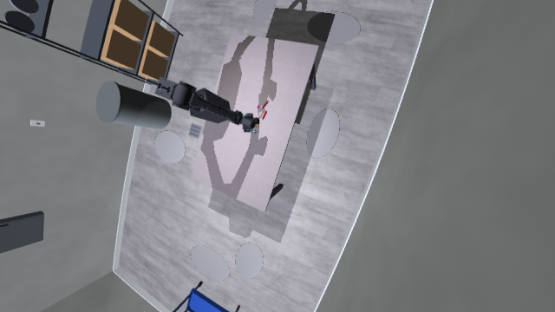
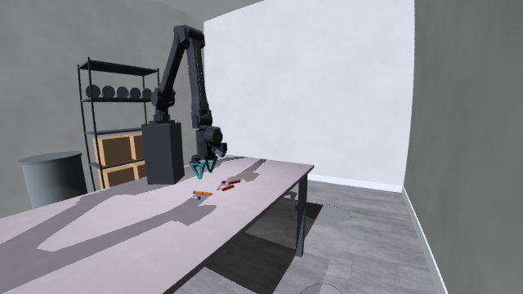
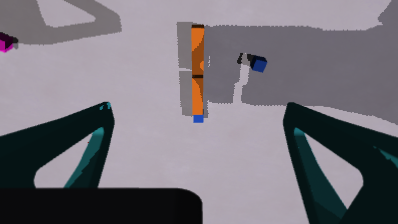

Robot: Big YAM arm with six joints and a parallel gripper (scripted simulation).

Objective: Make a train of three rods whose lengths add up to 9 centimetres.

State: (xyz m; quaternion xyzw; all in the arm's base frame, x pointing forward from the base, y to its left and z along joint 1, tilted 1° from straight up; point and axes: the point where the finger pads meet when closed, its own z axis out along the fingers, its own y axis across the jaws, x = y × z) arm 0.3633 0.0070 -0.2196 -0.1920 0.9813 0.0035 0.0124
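Observation:
Two orange rods lie flat, end to end in one straight line on the table. They show as one orange line in the exterior view. A blue rod sits against the near end of that line. A second blue rod lies loose to the right, apart from the line. My gripper is open and empty, hanging above the near end of the line.
A magenta rod and two red rods lie further along the table, apart from the orange line. The arm's dark base box stands at the table's back. A shelf rack and a grey barrel stand behind.

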